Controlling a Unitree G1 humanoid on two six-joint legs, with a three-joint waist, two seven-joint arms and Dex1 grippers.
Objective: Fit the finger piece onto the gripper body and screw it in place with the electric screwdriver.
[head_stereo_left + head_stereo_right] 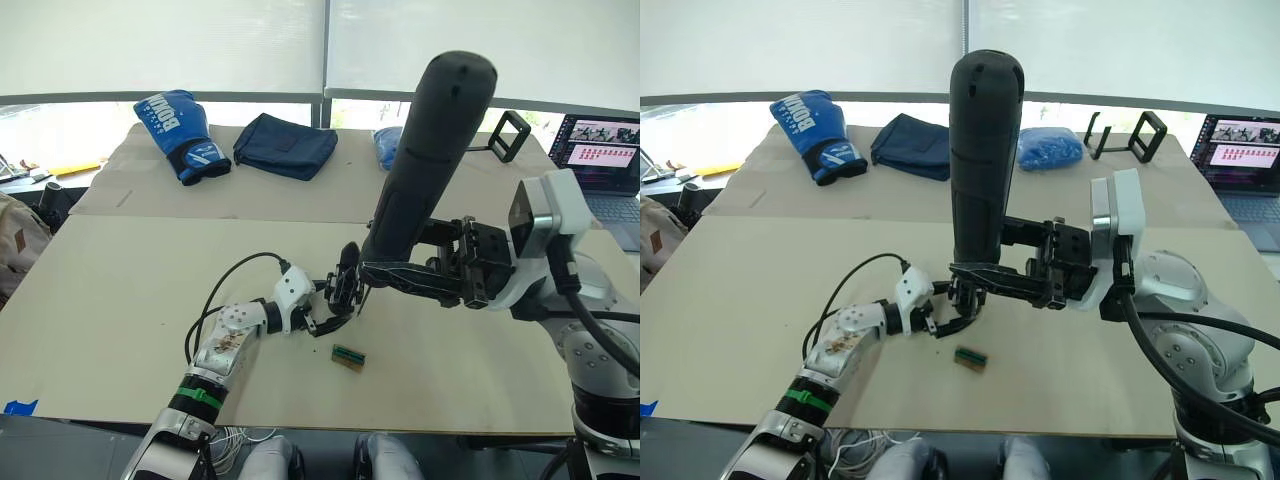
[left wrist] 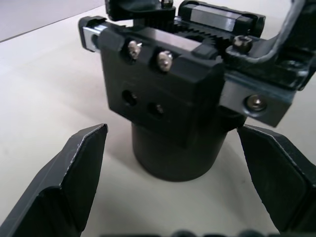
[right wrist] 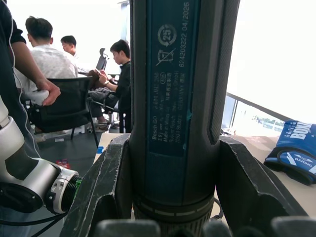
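You had the right claw [image 1: 975, 272] clamped on the thick black cylindrical electric screwdriver [image 1: 983, 160], upright over the small black gripper body [image 1: 343, 285], which sat between the left claw's [image 1: 325, 305] parted fingers, steadying it well back from the worktop's [image 1: 120, 300] front edge.

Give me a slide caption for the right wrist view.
Right claw clamped around the upright electric screwdriver, seated people behind.

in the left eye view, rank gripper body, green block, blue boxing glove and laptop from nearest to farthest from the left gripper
1. gripper body, at the left gripper fingertips
2. green block, just in front, toward the table's near edge
3. blue boxing glove, far left of the table
4. laptop, far right
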